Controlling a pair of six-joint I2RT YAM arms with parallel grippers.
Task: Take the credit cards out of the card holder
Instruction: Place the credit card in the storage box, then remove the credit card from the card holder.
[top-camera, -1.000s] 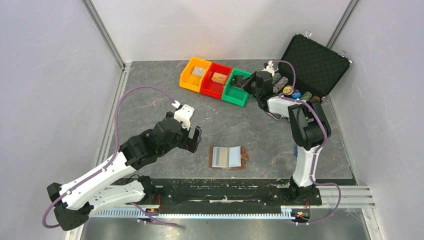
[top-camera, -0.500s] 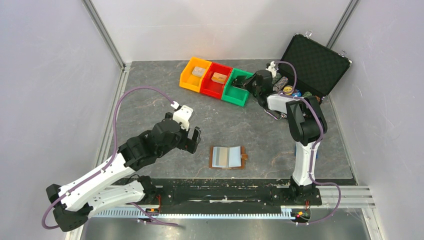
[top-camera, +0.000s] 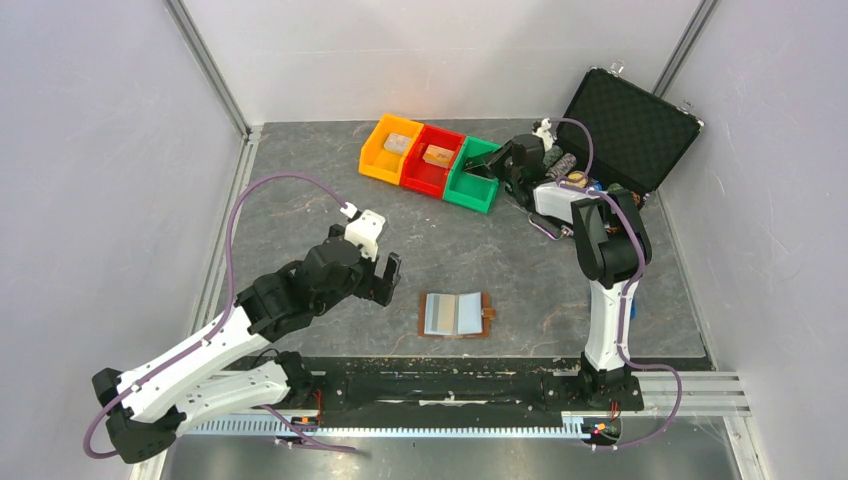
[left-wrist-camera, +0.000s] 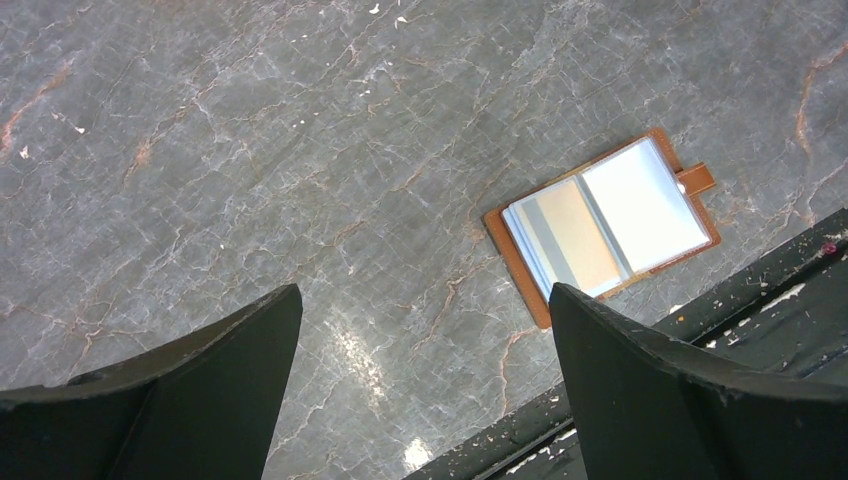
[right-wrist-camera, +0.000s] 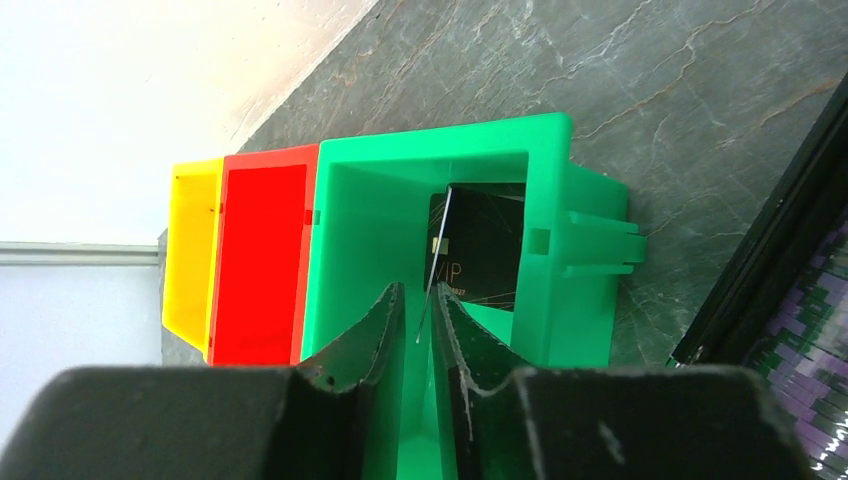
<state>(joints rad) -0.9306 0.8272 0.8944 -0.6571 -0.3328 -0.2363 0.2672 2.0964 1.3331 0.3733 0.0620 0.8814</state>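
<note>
The right tool (right-wrist-camera: 418, 295) hangs over the green bin (right-wrist-camera: 440, 135), its fingers slightly parted around the thin edge of a black credit card (right-wrist-camera: 485, 250), which looks let go. It should open wider and rise straight up, so that neither finger drags the card out. The card reads "VIP"; the finer print is too small to read. The brown card holder (left-wrist-camera: 600, 225) lies spread open on the surface, a tan card (left-wrist-camera: 572, 235) in its pocket, with the left tool (left-wrist-camera: 425, 290) gaping wide well above the table.
</note>
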